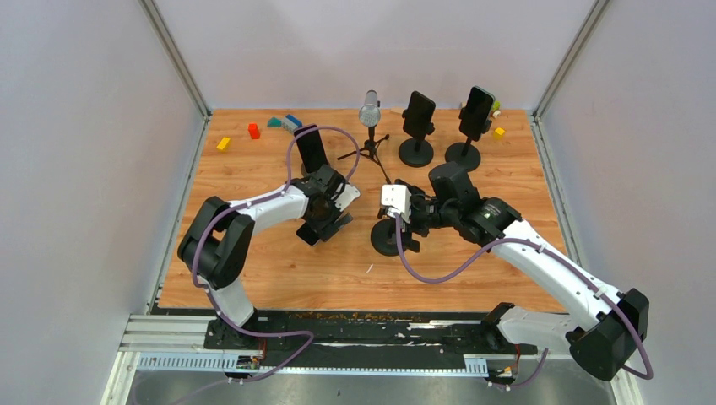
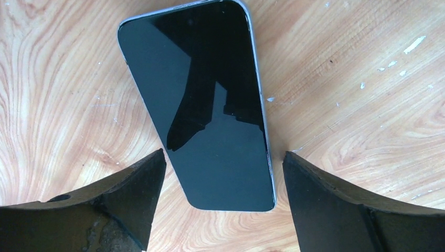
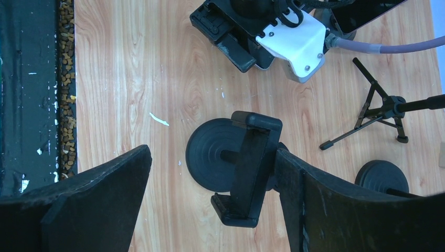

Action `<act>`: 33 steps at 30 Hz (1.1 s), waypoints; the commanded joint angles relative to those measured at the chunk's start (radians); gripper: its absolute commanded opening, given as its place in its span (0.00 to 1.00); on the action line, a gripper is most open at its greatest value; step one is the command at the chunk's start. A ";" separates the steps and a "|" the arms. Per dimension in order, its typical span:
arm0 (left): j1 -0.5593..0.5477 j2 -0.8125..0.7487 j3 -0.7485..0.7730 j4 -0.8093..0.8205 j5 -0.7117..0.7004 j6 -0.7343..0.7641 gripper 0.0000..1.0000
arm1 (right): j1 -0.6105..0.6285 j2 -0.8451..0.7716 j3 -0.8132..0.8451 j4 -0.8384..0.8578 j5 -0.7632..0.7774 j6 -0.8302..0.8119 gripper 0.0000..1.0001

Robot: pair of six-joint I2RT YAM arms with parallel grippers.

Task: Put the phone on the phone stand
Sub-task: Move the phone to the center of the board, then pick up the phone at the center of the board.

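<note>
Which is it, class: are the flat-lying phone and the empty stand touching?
Apart. Top view: the phone lies well left of the empty stand.

No text, label, brand, number or sign can be read in any view; the phone (image 2: 199, 105) shows a dark screen.

A wooden desk (image 1: 338, 278) of warm orange grain filled the enclosure; plain pale-grey walls closed three sides, the back wall (image 1: 371, 51), the left wall (image 1: 76, 169) and the right wall (image 1: 650, 152); aluminium posts (image 1: 177, 59) rose at the two far corners; a black strip (image 1: 380, 325) and a metal rail (image 1: 169, 333) edged the near side; the light fell evenly, with soft shadows; small white flecks (image 3: 159, 119) marked the wood.
</note>
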 commanded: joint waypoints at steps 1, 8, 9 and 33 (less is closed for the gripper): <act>-0.001 -0.012 -0.023 -0.056 0.027 0.015 0.92 | -0.003 -0.011 -0.012 -0.007 -0.009 0.022 0.88; 0.023 0.042 0.029 -0.082 0.089 0.006 0.97 | -0.003 -0.008 -0.012 -0.007 -0.005 0.022 0.88; 0.037 0.048 0.034 -0.085 0.110 0.002 0.97 | -0.003 -0.008 -0.012 -0.007 -0.004 0.022 0.88; 0.081 0.160 0.082 -0.072 0.173 -0.022 0.89 | -0.004 -0.008 -0.016 -0.005 0.000 0.020 0.88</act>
